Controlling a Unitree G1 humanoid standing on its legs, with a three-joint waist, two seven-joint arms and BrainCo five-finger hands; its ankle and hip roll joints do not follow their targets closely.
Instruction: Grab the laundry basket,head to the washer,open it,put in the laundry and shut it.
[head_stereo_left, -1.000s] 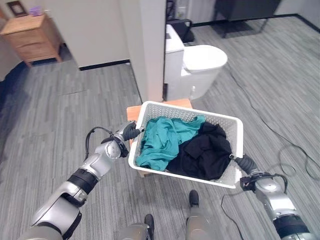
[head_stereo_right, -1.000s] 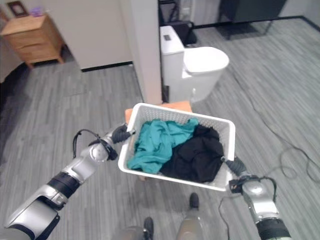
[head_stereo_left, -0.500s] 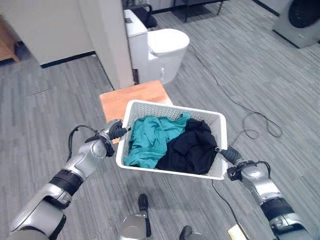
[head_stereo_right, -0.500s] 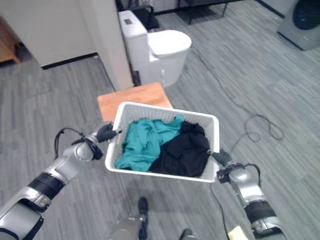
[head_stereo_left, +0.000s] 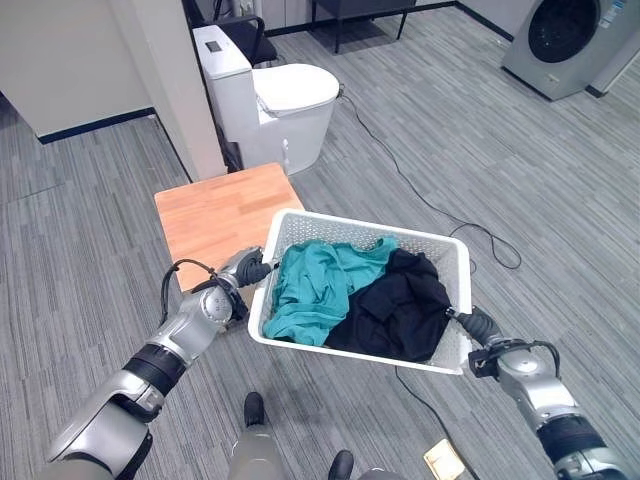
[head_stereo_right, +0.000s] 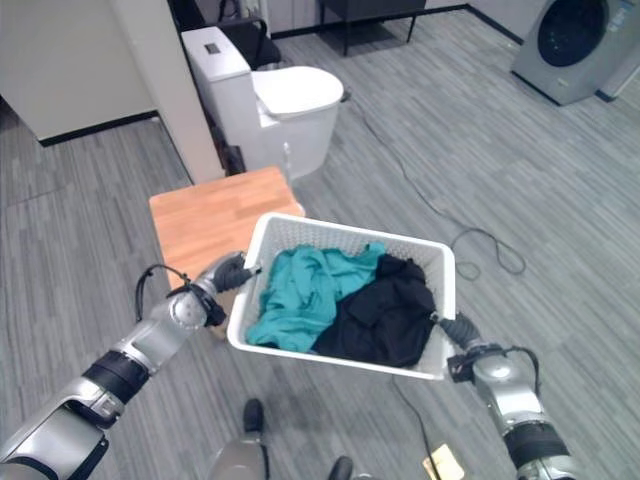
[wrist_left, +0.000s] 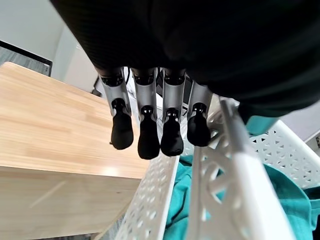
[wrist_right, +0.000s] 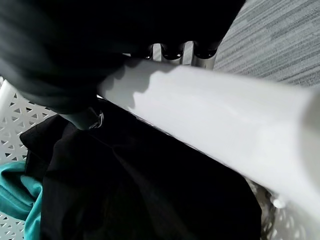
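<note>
I hold a white perforated laundry basket (head_stereo_left: 352, 354) off the floor between both hands. Inside lie a teal garment (head_stereo_left: 314, 285) on the left and a black garment (head_stereo_left: 402, 306) on the right. My left hand (head_stereo_left: 251, 270) is curled over the basket's left rim (wrist_left: 235, 165), its fingers (wrist_left: 150, 136) hooked down beside the wall. My right hand (head_stereo_left: 478, 325) grips the right rim (wrist_right: 225, 130), fingers (wrist_right: 175, 51) wrapped over it above the black garment (wrist_right: 140, 190). A grey washer (head_stereo_left: 560, 35) with a round dark door stands at the far upper right.
A low wooden table (head_stereo_left: 222, 212) stands just left of and behind the basket, close to my left hand. Behind it are a white toilet (head_stereo_left: 277, 98) and a wall corner (head_stereo_left: 160, 80). Grey plank floor stretches toward the washer. A small yellowish object (head_stereo_left: 441, 460) lies on the floor below the basket.
The camera has swung to the right: the washer has come into sight at the upper right and the dresser has left. The basket stays held in both hands, now off the wooden table.
</note>
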